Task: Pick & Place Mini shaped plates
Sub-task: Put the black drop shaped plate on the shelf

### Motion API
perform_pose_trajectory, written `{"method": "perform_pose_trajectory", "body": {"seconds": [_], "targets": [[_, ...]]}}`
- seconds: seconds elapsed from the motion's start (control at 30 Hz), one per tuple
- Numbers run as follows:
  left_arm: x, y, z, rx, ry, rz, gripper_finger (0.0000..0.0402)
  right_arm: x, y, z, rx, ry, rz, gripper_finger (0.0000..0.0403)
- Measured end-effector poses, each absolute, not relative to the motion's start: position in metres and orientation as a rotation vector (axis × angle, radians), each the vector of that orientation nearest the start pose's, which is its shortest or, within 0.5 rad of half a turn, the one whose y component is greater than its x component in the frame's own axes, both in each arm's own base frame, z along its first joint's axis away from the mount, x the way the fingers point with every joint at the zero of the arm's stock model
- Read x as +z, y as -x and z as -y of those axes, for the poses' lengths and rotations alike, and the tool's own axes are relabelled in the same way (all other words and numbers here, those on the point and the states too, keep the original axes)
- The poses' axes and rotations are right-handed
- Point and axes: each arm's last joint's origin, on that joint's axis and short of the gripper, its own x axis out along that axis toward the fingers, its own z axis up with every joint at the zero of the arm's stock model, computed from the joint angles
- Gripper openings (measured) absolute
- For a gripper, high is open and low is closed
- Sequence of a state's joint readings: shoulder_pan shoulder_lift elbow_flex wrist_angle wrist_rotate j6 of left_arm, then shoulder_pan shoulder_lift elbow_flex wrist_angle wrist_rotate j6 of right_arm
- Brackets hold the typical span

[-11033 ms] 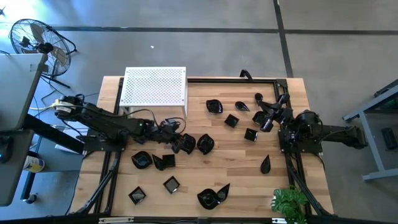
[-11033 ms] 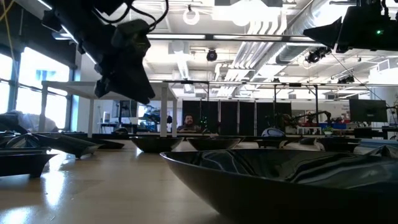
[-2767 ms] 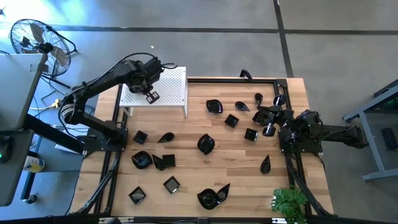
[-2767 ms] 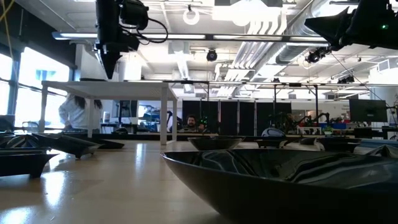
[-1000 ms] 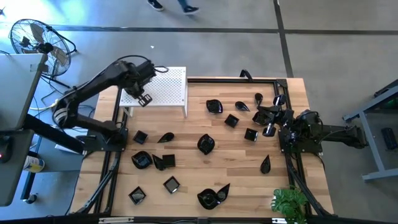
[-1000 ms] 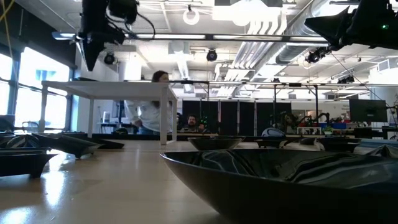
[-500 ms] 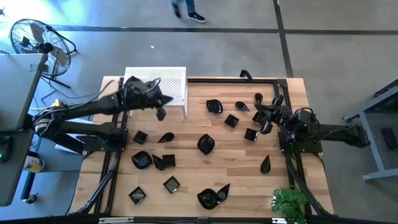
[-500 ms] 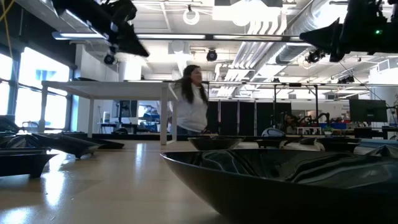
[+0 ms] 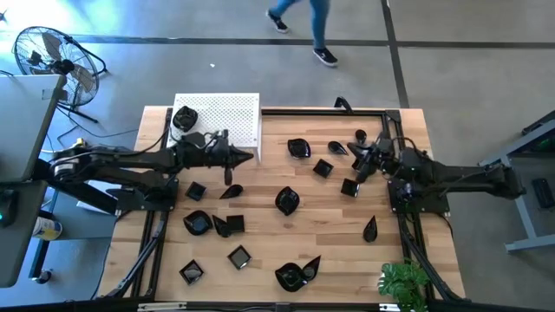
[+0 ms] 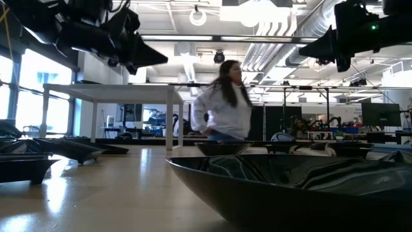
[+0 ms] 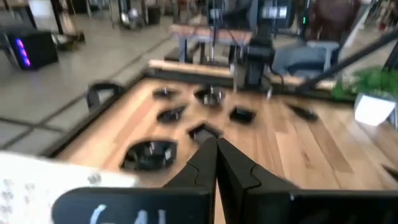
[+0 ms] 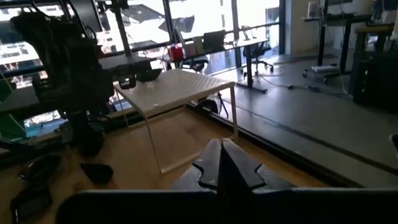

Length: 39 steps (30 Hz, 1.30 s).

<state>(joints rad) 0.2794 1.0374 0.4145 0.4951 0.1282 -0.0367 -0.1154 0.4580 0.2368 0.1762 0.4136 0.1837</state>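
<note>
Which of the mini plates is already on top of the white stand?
Only the round black plate in one corner of the white perforated stand, on the left arm's side; every other plate lies on the wooden table.

The left arm stretches level across the table from its left edge toward the middle, its left gripper (image 9: 248, 157) pointing right with both fingers pressed together and nothing between them. The right arm reaches in from the right edge, held well above the table and folded back at the elbow, and its right gripper (image 9: 357, 161) points left, fingers likewise closed tight and empty. In each wrist view, that arm's two dark fingers (image 11: 214, 163) (image 12: 222, 163) meet in one narrow tip.
</note>
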Motion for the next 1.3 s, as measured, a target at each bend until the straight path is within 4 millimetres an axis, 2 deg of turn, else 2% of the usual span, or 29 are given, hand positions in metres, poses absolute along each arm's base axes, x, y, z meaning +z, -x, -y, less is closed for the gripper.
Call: {"method": "perform_pose_trajectory", "body": {"seconds": [0.13,0.37,0.5,0.6,0.8,0.97,1.17,1.3], "targets": [[0.222,-0.210,-0.055,0.111,0.088,-0.134,0.0000,0.214,-0.141,0.022,-0.513,-0.175,-0.091,0.0021],[0.210,-0.211,-0.054,0.085,0.112,-0.233,0.0000,0.195,-0.164,0.013,-0.435,-0.219,-0.137,0.0072],[0.208,-0.213,-0.043,0.084,0.070,-0.314,0.0001,0.190,-0.173,0.008,-0.378,-0.207,-0.145,0.0082],[0.207,-0.215,-0.030,0.117,0.051,-0.452,0.0007,0.190,-0.177,0.005,-0.355,-0.173,-0.138,0.0081],[0.225,-0.217,-0.004,0.179,0.066,-0.616,0.0034,0.192,-0.178,0.001,-0.321,-0.131,-0.125,0.0079],[0.247,-0.216,0.009,0.282,0.109,-0.661,0.0063,0.192,-0.178,-0.002,-0.302,-0.096,-0.129,0.0079],[0.291,-0.210,0.014,0.343,0.116,-0.731,0.0081,0.193,-0.179,-0.004,-0.262,-0.066,-0.124,0.0079],[0.316,-0.206,0.013,0.358,0.154,-0.726,0.0081,0.201,-0.179,-0.004,-0.249,-0.002,-0.054,0.0078]]}}
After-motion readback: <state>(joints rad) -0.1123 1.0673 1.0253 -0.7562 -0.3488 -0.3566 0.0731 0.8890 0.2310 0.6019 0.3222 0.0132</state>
